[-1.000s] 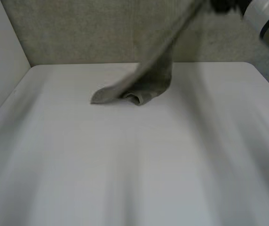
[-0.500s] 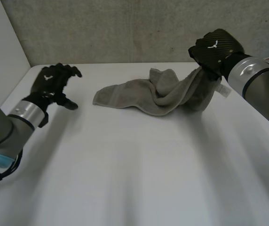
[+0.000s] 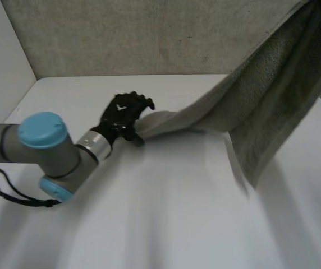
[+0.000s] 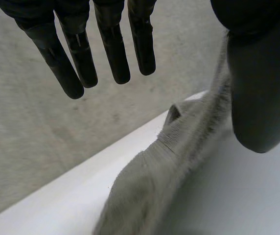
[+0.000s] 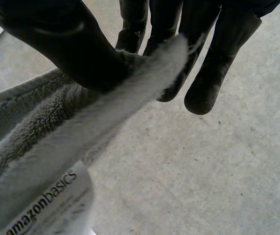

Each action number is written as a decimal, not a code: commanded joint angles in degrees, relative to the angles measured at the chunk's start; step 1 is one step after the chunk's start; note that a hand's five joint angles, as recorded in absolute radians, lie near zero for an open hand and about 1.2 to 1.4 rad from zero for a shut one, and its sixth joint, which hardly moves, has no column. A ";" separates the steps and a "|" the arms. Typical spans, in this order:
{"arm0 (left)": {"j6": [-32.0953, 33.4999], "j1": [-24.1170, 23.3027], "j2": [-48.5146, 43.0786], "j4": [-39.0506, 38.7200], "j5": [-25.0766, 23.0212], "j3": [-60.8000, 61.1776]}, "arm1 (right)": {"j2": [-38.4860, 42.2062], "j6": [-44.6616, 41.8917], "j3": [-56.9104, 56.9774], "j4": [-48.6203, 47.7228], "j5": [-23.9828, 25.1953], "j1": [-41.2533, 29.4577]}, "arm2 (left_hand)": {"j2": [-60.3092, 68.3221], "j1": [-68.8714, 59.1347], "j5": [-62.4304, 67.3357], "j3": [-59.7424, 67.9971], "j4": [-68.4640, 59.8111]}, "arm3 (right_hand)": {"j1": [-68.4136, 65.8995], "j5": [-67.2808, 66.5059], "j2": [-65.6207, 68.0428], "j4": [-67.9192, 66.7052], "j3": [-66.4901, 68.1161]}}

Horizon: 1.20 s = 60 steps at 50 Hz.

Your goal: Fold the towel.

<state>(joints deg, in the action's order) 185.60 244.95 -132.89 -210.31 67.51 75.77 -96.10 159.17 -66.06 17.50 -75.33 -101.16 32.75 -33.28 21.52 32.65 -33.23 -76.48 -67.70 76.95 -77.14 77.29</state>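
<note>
The grey towel (image 3: 273,78) is stretched from the table (image 3: 177,213) up toward the far right, where a wide flap hangs down. Its low end lies on the table at my left hand (image 3: 124,112). In the left wrist view the fingers (image 4: 113,44) are straight and spread, and the towel (image 4: 145,191) runs under the palm beside the thumb without being pinched. My right hand (image 5: 66,44) is raised high and pinches the towel's edge (image 5: 57,142) between thumb and fingers, close to the white label (image 5: 47,203).
A rough grey wall (image 3: 149,33) stands along the table's far edge and a pale wall closes its left side. My left arm (image 3: 42,145) reaches across the left half of the table.
My right hand has lifted the towel high to the right, drawing it taut. My left hand has moved from the far left in to the towel's low end.
</note>
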 commanded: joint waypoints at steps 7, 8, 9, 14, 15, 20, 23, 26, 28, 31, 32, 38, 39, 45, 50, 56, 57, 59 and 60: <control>-5.77 -5.71 -7.38 1.75 6.93 -5.63 | -0.32 -0.70 -4.16 0.25 1.33 0.88 | 47.25 -46.72 48.48 47.35 -46.77 | -3.52 -2.30 3.05 -2.86 2.71; -5.95 -5.71 -7.04 1.84 6.50 -5.54 | -0.32 -0.88 -4.69 0.16 1.33 1.23 | 47.25 -46.72 48.48 47.35 -46.77 | -3.52 -2.30 3.05 -2.86 2.71; -5.96 -5.71 -7.03 1.84 6.49 -5.54 | -0.32 -0.88 -4.69 0.16 1.33 1.23 | 47.25 -46.72 48.48 47.35 -46.77 | -3.52 -2.30 3.05 -2.86 2.71; -5.78 -4.13 -3.34 2.45 5.70 -3.52 | -0.23 -0.88 -5.92 0.07 1.59 3.52 | 47.25 -46.72 48.48 47.35 -46.77 | -3.52 -2.30 3.05 -2.86 2.71; -5.69 -2.65 -1.17 2.54 5.09 -2.65 | 0.03 -0.88 -6.10 0.16 1.68 4.39 | 47.25 -46.72 48.48 47.35 -46.77 | -3.52 -2.30 3.05 -2.86 2.71; -5.16 5.01 6.59 3.42 4.38 1.49 | 3.02 -1.67 -6.28 1.04 2.29 5.27 | 47.25 -46.72 48.48 47.35 -46.77 | -3.52 -2.30 3.05 -2.86 2.71; -5.16 8.86 12.80 5.52 3.60 5.34 | 6.87 -4.90 -6.97 2.96 2.99 4.66 | 47.25 -46.72 48.48 47.35 -46.77 | -3.52 -2.30 3.05 -2.86 2.71; -5.25 11.33 18.08 7.45 0.45 9.03 | 9.78 -10.87 -8.38 7.61 3.43 4.57 | 47.25 -46.72 48.48 47.35 -46.77 | -3.52 -2.30 3.05 -2.86 2.71; -5.25 12.22 20.56 8.34 -1.86 10.81 | 11.02 -14.06 -8.74 9.92 3.35 4.57 | 47.25 -46.72 48.48 47.35 -46.77 | -3.52 -2.30 3.05 -2.86 2.71; -5.25 14.33 27.59 9.92 -5.11 15.11 | 13.31 -19.25 -9.00 12.82 2.73 3.78 | 47.25 -46.72 48.48 47.35 -46.77 | -3.52 -2.30 3.05 -2.86 2.71; -5.08 15.37 31.25 10.18 -6.15 17.55 | 14.44 -20.99 -9.00 13.51 2.73 2.74 | 47.25 -46.72 48.48 47.35 -46.77 | -3.52 -2.30 3.05 -2.86 2.71; -5.16 17.84 41.47 6.86 -7.22 24.94 | 17.16 -23.81 -9.79 13.87 2.73 0.79 | 47.25 -46.72 48.48 47.35 -46.77 | -3.52 -2.30 3.05 -2.86 2.71; -5.16 17.76 42.00 5.37 -7.39 25.83 | 18.39 -24.25 -9.88 13.79 2.65 0.79 | 47.25 -46.72 48.48 47.35 -46.77 | -3.52 -2.30 3.05 -2.86 2.71; -4.90 17.76 36.65 4.12 -7.31 25.31 | 22.97 -26.10 -8.21 12.99 2.73 0.44 | 47.25 -46.72 48.48 47.35 -46.77 | -3.52 -2.30 3.05 -2.86 2.71; -0.87 16.62 21.31 4.91 -5.47 11.64 | 29.56 -25.14 1.35 1.52 1.16 -4.38 | 47.25 -46.72 48.48 47.35 -46.77 | -3.52 -2.30 3.05 -2.86 2.71; -0.24 11.96 12.92 7.90 3.30 -10.58 | 29.04 -19.54 7.60 -20.69 -5.25 -6.77 | 47.25 -46.72 48.48 47.35 -46.77 | -3.52 -2.30 3.05 -2.86 2.71; -0.50 11.87 12.92 7.81 6.72 -15.42 | 27.21 -16.38 7.52 -27.89 -6.83 -7.55 | 47.25 -46.72 48.48 47.35 -46.77 | -3.52 -2.30 3.05 -2.86 2.71; -0.77 11.61 13.09 7.29 10.41 -20.35 | 24.15 -13.13 7.44 -34.75 -8.15 -7.65 | 47.25 -46.72 48.48 47.35 -46.77 | -3.52 -2.30 3.05 -2.86 2.71; -0.77 11.60 13.09 7.29 10.45 -20.39 | 24.12 -13.09 7.43 -34.82 -8.17 -7.65 | 47.25 -46.72 48.48 47.35 -46.77 | -3.52 -2.30 3.05 -2.86 2.71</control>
<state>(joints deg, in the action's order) 185.19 258.50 -117.30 -203.54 67.65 73.27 -66.76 137.44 -60.56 4.77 -78.33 -107.23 77.89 -78.06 68.03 79.20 -77.85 -76.48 -67.70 76.95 -77.14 77.31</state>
